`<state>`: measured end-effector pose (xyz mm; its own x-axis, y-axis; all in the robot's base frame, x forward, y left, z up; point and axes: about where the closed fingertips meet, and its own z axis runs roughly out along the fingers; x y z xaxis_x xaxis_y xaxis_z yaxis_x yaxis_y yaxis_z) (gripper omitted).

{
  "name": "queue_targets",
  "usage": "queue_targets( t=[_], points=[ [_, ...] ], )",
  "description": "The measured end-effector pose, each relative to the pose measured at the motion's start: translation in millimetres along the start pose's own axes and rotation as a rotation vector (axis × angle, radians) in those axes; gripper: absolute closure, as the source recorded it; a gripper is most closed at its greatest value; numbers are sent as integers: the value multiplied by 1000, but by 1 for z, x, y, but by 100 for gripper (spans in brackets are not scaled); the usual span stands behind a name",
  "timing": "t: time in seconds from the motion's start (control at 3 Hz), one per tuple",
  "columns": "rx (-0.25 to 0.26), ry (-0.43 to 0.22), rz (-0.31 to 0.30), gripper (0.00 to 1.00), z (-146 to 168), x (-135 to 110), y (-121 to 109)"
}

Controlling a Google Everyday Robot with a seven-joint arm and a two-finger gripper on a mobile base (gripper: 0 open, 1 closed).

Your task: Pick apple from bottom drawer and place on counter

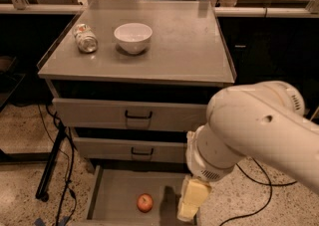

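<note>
I am on the first step: going for the apple (pixel 145 202). It is not picked up yet. It lies on the flat floor of the bottom drawer (pixel 117 195), which is pulled out, with nothing touching it.

My pincer (pixel 191 204) hangs low over the drawer's right side. The apple is near it, at 9 o'clock. I cannot tell if my pincer is apart or together, but it holds nothing that I can see.

I think my next move is to slide my pincer toward 9 o'clock until it is right over the apple, then go down and close around it. The apple is round, so it may roll if I bump it. After that I must lift it up high, toward 12 o'clock, to reach the bench (pixel 184 46).

Now I count. There is one apple. There is one white bowl (pixel 133 37) on the bench. There is one can (pixel 85 38) lying on its side, at 9 o'clock from the bowl. There are three drawers, and two black handles on the upper two. There is one big white arm (pixel 254 130), and it is mine
</note>
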<state>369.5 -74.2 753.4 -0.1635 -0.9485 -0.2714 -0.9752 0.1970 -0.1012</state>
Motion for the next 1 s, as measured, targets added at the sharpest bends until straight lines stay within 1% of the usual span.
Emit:
queue_targets(
  t=[0.33,0.67,1.0],
  points=[
    [-35,-1,18,0,44,-13,6],
    [-35,-1,18,0,43,-13,6],
    [-60,-8,21,0,69,-18,11]
  ],
)
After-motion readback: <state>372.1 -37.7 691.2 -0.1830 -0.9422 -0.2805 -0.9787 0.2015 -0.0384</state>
